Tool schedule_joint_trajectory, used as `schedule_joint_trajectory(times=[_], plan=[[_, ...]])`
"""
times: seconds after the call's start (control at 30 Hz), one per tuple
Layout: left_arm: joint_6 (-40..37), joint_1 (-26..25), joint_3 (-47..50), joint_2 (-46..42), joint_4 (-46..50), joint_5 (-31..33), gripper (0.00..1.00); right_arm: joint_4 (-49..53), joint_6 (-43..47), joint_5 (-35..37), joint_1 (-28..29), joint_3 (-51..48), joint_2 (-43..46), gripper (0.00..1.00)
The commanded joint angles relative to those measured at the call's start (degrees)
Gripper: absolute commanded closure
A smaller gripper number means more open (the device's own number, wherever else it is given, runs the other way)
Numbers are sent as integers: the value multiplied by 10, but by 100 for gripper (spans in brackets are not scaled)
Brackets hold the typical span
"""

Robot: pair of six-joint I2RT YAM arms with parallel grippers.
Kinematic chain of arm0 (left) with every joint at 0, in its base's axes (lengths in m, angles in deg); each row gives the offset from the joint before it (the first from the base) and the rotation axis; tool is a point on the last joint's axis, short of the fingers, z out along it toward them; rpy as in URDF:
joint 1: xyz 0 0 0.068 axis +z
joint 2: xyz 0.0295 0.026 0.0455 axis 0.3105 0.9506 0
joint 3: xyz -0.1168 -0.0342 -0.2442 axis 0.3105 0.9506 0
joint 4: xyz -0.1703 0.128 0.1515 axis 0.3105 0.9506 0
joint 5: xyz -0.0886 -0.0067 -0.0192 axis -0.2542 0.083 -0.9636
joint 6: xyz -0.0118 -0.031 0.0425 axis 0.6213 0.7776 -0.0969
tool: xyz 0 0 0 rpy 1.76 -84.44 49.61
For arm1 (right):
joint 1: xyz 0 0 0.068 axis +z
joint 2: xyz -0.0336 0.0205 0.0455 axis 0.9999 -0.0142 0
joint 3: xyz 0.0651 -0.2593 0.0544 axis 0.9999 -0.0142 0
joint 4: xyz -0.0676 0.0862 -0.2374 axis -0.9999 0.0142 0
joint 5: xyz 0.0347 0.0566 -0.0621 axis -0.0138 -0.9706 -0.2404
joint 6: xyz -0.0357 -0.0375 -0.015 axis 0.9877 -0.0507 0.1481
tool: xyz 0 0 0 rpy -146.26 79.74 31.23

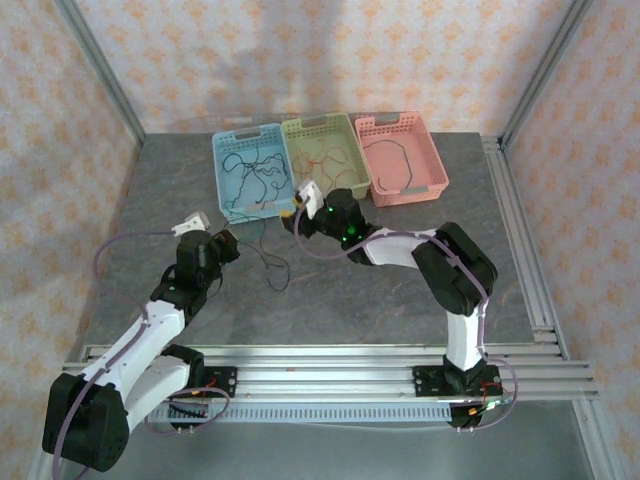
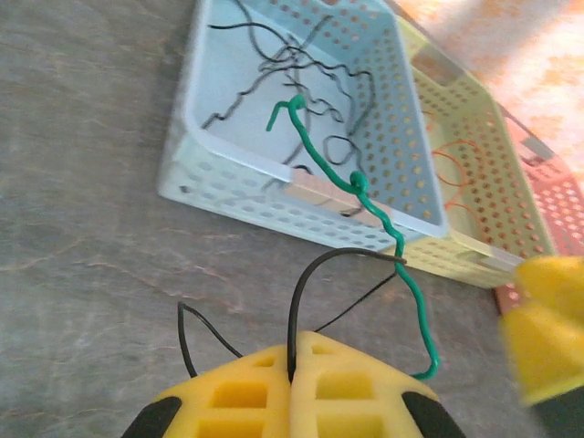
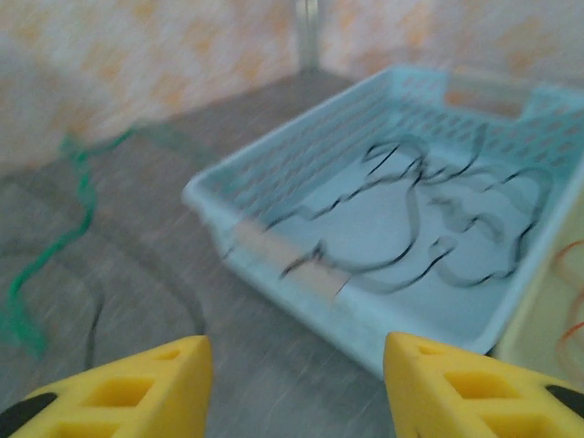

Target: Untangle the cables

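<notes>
Cables (image 2: 356, 182), thin and kinked, beside perforated pastel plastic baskets (image 2: 235, 187)

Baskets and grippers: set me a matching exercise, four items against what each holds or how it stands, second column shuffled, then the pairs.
Column one:
1. blue basket
2. yellow basket
3. left gripper
4. right gripper

Column two:
A. open, nothing between the fingers
B. orange cable inside
C. black cables inside
D. shut on a black cable

Pairs: 1-C, 2-B, 3-D, 4-A
</notes>
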Motion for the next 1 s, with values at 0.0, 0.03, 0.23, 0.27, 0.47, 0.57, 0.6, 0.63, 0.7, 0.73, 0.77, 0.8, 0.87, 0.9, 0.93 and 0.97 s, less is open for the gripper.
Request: schedule_joint_trajectory(times=[0.0,0.03,0.23,0.27,0.47,0.57,0.6,0.63,0.7,0.73,0.77,0.8,0.87,0.9,0.93,0.97], plan=[[-24,-5,8,-2,-50,-49,100,-73,27,-110,3,-44,-2,43],[-27,-8,8,-1,-53,-52,100,-91,24,-113,2,-48,-9,42],[-41,-25,-10,26,-47,-55,100,-152,-8,-121,7,-59,-20,41],[-44,-27,-12,29,-46,-55,100,-158,-13,-118,8,-62,-23,41],[-58,-43,-12,25,-60,-70,100,-197,18,-46,14,-90,-39,41],[-61,-46,-13,26,-61,-74,100,-190,28,-12,13,-87,-40,41],[-61,-46,-13,26,-62,-77,100,-187,35,-2,13,-87,-42,41],[-62,-47,-13,26,-63,-79,100,-191,40,12,13,-88,-44,42],[-64,-48,-12,27,-68,-86,100,-206,45,38,13,-92,-47,44],[-66,-49,-12,28,-70,-91,100,-212,44,50,13,-92,-50,45],[-66,-50,-12,29,-72,-94,100,-218,42,54,13,-91,-52,46],[-67,-51,-13,31,-74,-99,100,-222,42,53,13,-90,-55,46],[-71,-54,-13,33,-81,-111,100,-226,34,47,13,-85,-62,48],[-73,-56,-13,34,-83,-115,100,-229,30,42,14,-82,-66,50],[-76,-59,-13,35,-85,-119,100,-232,28,34,13,-80,-68,52],[-78,-61,-15,38,-87,-124,100,-235,26,28,13,-79,-70,54]])
